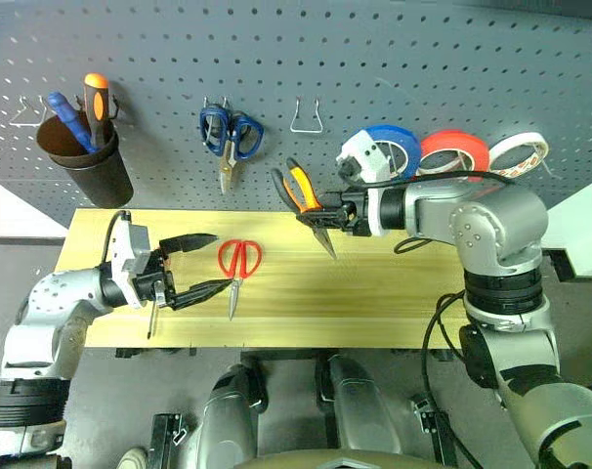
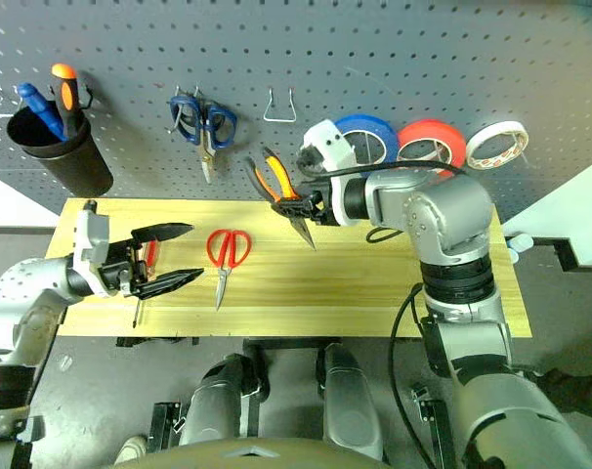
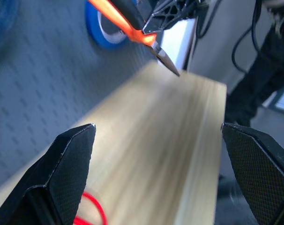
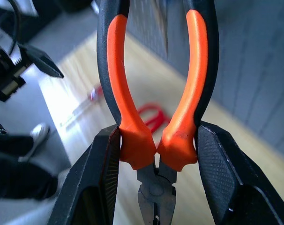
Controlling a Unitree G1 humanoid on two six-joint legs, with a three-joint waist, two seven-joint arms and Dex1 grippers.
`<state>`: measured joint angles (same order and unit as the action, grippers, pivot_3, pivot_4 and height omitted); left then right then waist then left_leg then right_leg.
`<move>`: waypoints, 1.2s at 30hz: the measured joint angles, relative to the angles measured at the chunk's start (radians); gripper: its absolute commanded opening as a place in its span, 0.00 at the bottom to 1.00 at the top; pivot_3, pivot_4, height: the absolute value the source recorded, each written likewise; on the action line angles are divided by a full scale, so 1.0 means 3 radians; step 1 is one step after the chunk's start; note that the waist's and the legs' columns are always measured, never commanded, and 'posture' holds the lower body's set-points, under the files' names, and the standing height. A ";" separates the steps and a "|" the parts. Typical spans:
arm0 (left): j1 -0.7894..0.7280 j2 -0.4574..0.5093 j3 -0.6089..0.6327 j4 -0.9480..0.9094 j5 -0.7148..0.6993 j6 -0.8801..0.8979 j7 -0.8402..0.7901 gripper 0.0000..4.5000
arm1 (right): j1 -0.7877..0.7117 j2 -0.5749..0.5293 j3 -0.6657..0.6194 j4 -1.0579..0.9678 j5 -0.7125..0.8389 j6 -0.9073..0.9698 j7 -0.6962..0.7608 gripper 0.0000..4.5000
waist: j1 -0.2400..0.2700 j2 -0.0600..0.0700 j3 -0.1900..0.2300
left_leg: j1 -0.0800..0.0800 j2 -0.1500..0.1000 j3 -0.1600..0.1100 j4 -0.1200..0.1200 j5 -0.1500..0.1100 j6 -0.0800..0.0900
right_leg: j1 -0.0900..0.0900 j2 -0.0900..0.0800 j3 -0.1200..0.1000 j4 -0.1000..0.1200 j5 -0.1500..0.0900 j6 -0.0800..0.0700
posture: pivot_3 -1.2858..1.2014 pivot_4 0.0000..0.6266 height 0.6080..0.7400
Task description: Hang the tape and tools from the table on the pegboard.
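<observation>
Red scissors (image 1: 237, 266) – beside left gripper (image 1: 206, 262).

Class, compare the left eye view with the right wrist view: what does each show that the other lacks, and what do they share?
Left eye view alone: the black cup with screwdrivers, the blue scissors and three tape rolls on the pegboard. Right wrist view alone: the right gripper, seen close, clamping the pliers at the base of their orange handles. Both: the pliers, the red scissors, the table and the open left gripper.
</observation>
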<state>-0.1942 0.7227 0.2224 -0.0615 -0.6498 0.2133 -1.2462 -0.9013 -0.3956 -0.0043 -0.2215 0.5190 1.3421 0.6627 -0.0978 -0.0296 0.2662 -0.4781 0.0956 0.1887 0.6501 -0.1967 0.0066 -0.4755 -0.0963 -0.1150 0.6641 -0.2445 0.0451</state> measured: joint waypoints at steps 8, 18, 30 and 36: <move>-0.0330 0.0153 0.0217 -0.0021 -0.0284 0.0271 -0.0037 1.00 | -0.0156 0.0013 -0.0277 -0.0001 0.0173 -0.0331 -0.0034 0.45 | -0.0013 -0.0001 -0.0166 | 0.0003 0.0001 0.0002 0.0005 0.0005 -0.0001 | 0.0005 0.0007 -0.0002 0.0003 0.0004 -0.0002 | 0.48 0.09 0.92; -0.0618 0.0177 0.0427 -0.0071 -0.0441 0.0400 0.0240 1.00 | -0.0668 0.0543 -0.0379 0.0585 -0.0093 -0.1134 -0.0768 0.45 | -0.0011 -0.0001 -0.0335 | 0.0006 0.0007 -0.0001 0.0005 0.0012 -0.0010 | 0.0007 0.0018 -0.0001 0.0009 0.0007 -0.0007 | 0.50 0.06 0.92; -0.0542 0.0177 0.0659 0.0049 -0.0415 0.0354 0.0386 1.00 | -0.0702 0.1096 0.0026 0.0933 -0.0711 -0.2006 -0.1438 0.45 | 0.0008 -0.0004 -0.0404 | 0.0006 0.0009 -0.0003 0.0008 0.0013 -0.0013 | 0.0008 0.0020 -0.0001 0.0013 0.0007 -0.0008 | 0.51 0.07 0.92; -0.0557 0.0150 0.0657 0.0077 -0.0399 0.0291 0.0458 1.00 | -0.0570 0.1130 0.0138 0.1182 -0.0959 -0.2365 -0.1547 0.45 | 0.0009 -0.0012 -0.0447 | 0.0007 0.0009 -0.0004 0.0008 0.0013 -0.0013 | 0.0010 0.0021 -0.0001 0.0012 0.0007 -0.0008 | 0.50 0.07 0.92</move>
<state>-0.3614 0.7677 0.4196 -0.0383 -0.7693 0.3008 -1.1087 -1.0724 -0.0567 0.0372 0.1330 0.2314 0.6325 0.1986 -0.0951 -0.0331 0.1323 -0.4760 0.0984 0.1875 0.6526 -0.1927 0.0028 -0.4725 -0.0901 -0.1154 0.6677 -0.2423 0.0427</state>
